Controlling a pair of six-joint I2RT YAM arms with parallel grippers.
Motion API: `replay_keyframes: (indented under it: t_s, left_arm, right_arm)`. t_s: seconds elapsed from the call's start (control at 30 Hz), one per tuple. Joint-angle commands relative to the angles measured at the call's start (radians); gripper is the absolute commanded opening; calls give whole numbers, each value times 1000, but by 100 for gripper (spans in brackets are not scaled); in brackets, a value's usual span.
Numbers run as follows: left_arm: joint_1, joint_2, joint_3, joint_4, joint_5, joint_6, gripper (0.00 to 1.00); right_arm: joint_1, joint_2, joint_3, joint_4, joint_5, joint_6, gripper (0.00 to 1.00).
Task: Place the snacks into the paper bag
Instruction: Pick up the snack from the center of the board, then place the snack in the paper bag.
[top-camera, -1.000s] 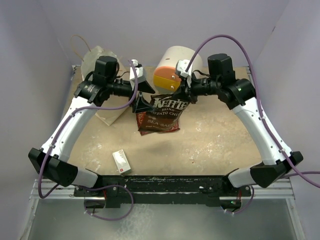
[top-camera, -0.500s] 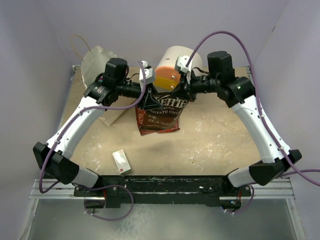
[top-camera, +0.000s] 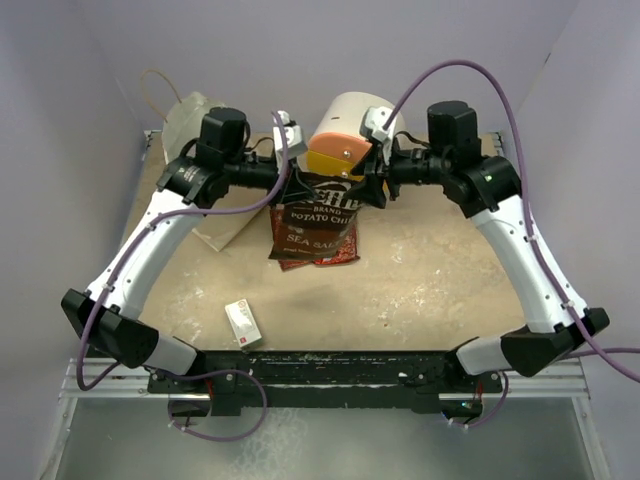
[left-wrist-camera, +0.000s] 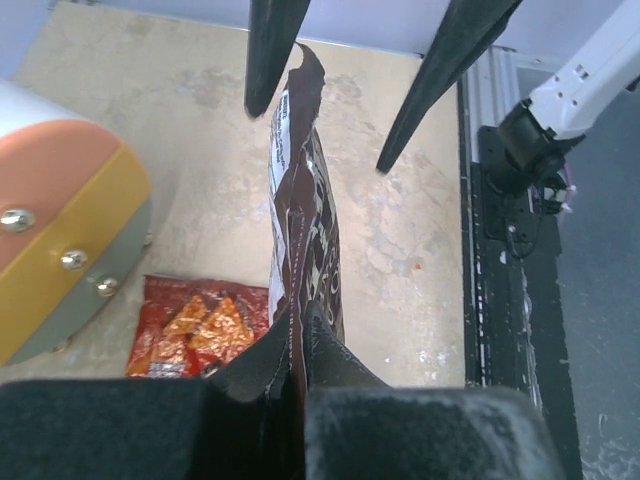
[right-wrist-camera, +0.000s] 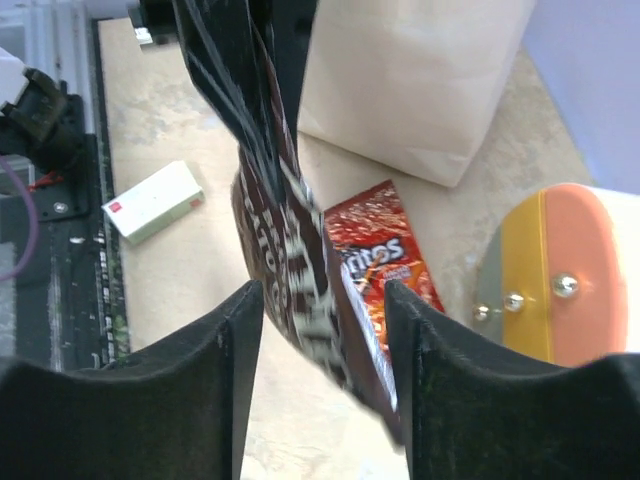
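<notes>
A dark brown chip bag (top-camera: 318, 215) hangs above the table between the two arms. My left gripper (top-camera: 297, 186) is shut on its top left corner, and in the left wrist view the fingers (left-wrist-camera: 345, 365) pinch the bag (left-wrist-camera: 305, 220) edge-on. My right gripper (top-camera: 368, 186) stands open at the bag's other top corner; in its own view the bag (right-wrist-camera: 275, 230) passes between the spread jaws of that gripper (right-wrist-camera: 322, 295). A red-brown chip bag (right-wrist-camera: 380, 250) lies flat on the table under the hanging one. The cream paper bag (top-camera: 203, 112) lies at the back left, behind my left arm.
A round white drawer unit with an orange and yellow face (top-camera: 345, 125) stands at the back centre, close behind both grippers. A small white box with red marks (top-camera: 242, 322) lies near the front edge. The table's metal rail (left-wrist-camera: 500, 250) runs along the front.
My left gripper moved in and closed on the brown bag's top left corner. My right gripper, shut on the bag before, has opened.
</notes>
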Motion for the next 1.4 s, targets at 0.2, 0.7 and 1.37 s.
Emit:
replay_keyframes:
  t_s: [0.2,0.7,1.37]
  left_arm:
    - [156,-40,319,-4,-54,-98,0]
    - [205,166,894,126,-631,-149,0]
    - [311,181,765,290,-1023,131,0]
  right_arm:
    - [-240,-175,-26,101,-58,70,70]
    - [-370,-263,-163,214,-117,150,76]
    - [-386,-300,-233,240,-137,159,78]
